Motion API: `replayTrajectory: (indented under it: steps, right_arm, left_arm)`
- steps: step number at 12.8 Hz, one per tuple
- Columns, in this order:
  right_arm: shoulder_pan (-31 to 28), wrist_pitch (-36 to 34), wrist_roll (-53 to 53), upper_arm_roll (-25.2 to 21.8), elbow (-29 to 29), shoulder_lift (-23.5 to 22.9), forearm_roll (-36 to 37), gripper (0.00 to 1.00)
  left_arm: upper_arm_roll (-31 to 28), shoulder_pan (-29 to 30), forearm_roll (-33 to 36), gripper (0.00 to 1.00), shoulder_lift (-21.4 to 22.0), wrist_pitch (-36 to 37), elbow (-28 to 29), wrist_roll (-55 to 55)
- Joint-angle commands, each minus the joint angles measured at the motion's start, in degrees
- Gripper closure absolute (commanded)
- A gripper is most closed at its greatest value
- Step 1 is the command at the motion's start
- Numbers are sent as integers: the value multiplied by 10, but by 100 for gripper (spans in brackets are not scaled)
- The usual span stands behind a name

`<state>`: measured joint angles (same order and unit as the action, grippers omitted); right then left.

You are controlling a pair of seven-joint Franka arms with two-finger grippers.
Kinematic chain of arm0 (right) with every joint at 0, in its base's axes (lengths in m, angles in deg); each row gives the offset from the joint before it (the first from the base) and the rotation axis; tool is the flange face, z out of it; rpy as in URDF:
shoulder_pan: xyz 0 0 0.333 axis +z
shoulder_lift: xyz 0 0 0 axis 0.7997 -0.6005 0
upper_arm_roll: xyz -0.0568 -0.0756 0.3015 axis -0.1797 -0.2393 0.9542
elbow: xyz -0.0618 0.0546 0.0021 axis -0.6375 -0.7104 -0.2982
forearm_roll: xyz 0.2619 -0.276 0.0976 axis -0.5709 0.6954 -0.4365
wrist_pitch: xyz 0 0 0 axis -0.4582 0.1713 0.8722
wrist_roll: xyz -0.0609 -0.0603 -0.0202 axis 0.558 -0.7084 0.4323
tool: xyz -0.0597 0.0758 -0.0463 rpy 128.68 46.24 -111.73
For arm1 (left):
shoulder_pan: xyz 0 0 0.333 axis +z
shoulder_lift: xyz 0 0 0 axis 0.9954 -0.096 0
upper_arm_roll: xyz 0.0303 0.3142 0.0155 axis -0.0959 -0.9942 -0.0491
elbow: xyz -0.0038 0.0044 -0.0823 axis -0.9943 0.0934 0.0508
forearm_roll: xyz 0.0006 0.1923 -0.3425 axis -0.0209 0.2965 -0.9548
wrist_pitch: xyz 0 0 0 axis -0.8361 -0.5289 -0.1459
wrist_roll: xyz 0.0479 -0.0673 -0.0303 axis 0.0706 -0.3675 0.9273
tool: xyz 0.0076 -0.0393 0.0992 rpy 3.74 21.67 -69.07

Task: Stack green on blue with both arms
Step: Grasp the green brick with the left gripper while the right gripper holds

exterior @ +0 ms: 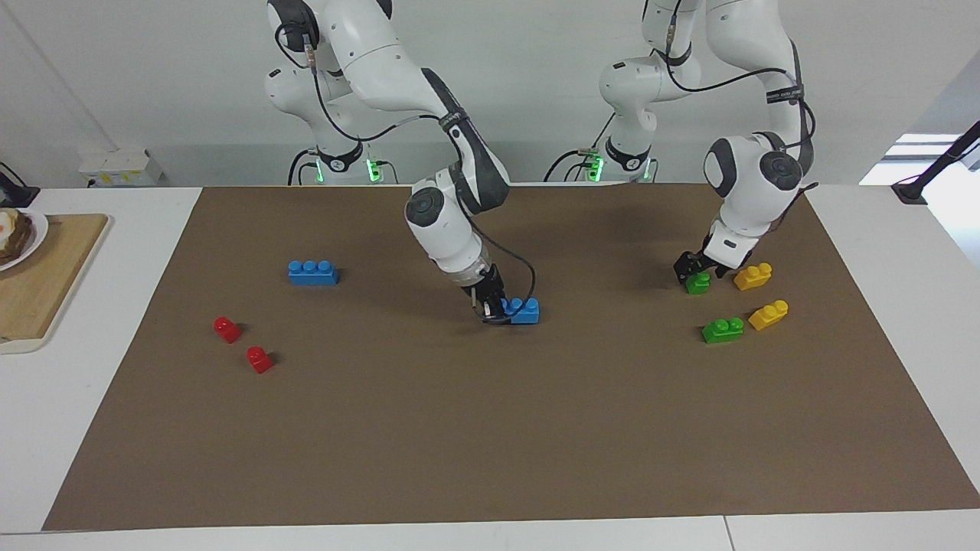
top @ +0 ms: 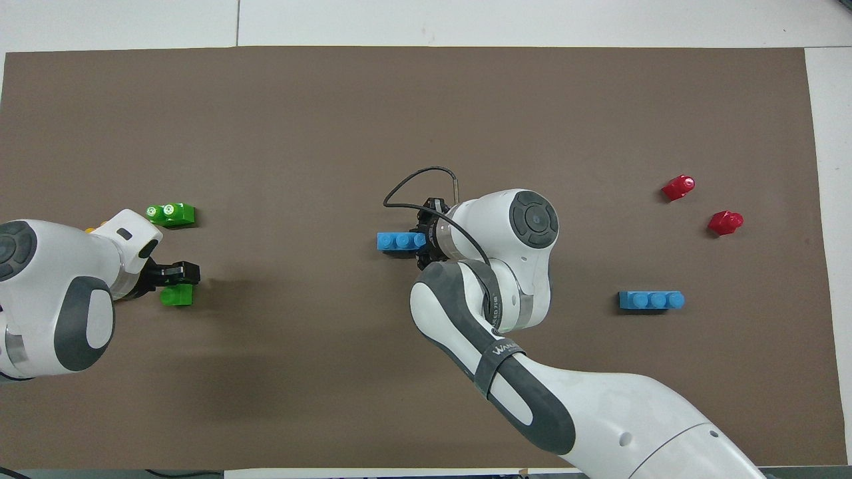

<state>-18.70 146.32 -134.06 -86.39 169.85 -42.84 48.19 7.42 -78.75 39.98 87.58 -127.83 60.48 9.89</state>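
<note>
A blue brick (exterior: 524,311) at mid-mat is clamped at one end by the right gripper (exterior: 494,313), presumably to steady it as a base. The left gripper (exterior: 695,269) is set down over a green brick (exterior: 697,283) beside a yellow brick (exterior: 752,276); whether its fingers grip cannot be told.

Most of the brown mat (exterior: 490,428) lies bare: the whole lower third of the facing view is open for passage. In that view's centre the right arm (exterior: 452,229) leans down over a blue brick (exterior: 525,311), blocking that lane. At right, green bricks (exterior: 723,330), yellow bricks (exterior: 769,314) and the left arm (exterior: 754,199) crowd together. At left, two red bricks (exterior: 227,329) and another blue brick (exterior: 312,272) stand well apart.
</note>
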Motion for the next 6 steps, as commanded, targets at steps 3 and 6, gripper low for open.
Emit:
replayTrajectory:
  steps: [3, 6]
  right_arm:
    - [2, 42, 37, 0, 19, 0, -38, 100]
    - [2, 42, 37, 0, 21, -1, -41, 100]
  left_arm:
    - [-2, -1, 0, 73, 7, -13, 14, -9]
    - [-2, -3, 1, 100, 6, 0, 7, -36]
